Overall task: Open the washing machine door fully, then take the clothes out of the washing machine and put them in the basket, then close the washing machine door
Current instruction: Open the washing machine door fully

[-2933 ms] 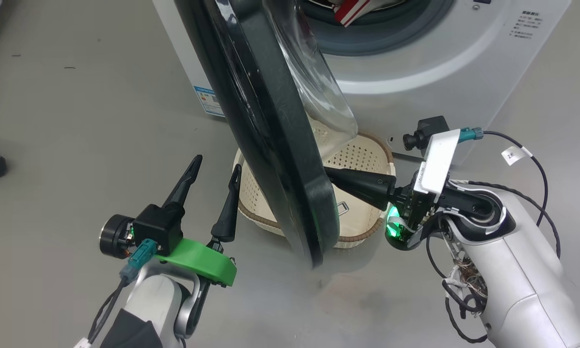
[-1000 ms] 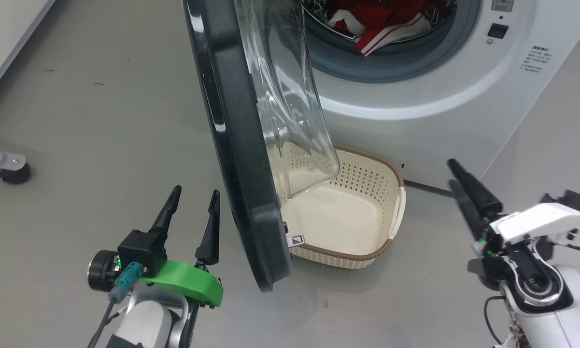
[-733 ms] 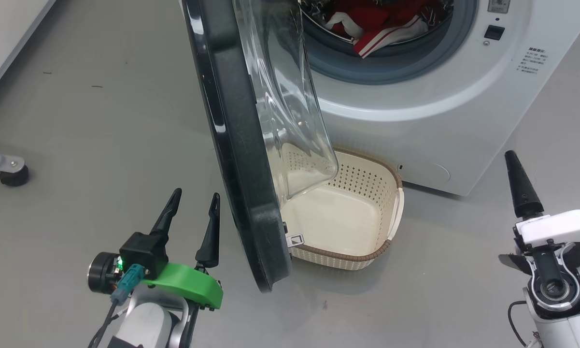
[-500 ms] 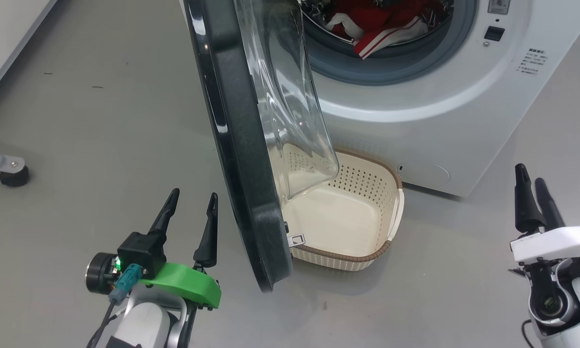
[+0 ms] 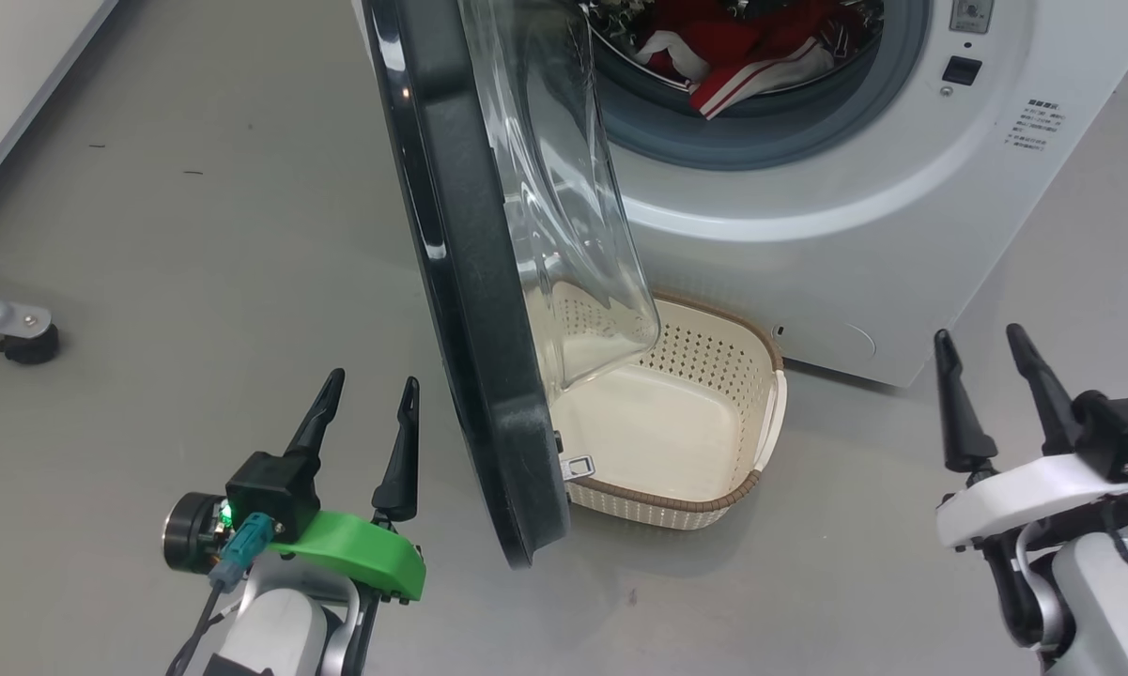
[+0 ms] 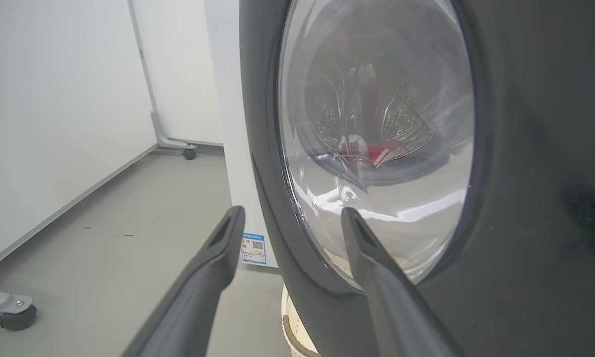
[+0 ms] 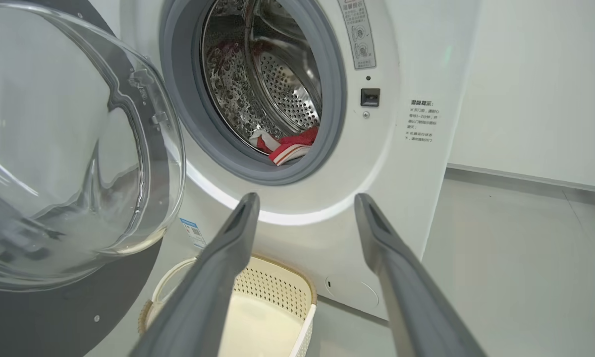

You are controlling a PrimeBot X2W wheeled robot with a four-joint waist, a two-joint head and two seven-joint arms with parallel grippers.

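Gaping wide and empty, left claw (image 6: 291,213) faces door (image 6: 525,173), right claw (image 7: 306,197) the clothes (image 7: 290,148).

The right tool (image 7: 305,198), fingers spread and empty, points at the washer (image 7: 411,168). Red clothes (image 7: 291,147) lie in the drum (image 7: 277,74). The door (image 7: 69,148) hangs open at left, over the basket (image 7: 277,286).

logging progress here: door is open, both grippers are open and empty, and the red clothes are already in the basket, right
Not quite. The clothes lie in the drum of the washing machine, not in the basket, which is empty; the head view shows it. The rest holds: the washing machine door is open, and the left gripper and right gripper are open and empty.
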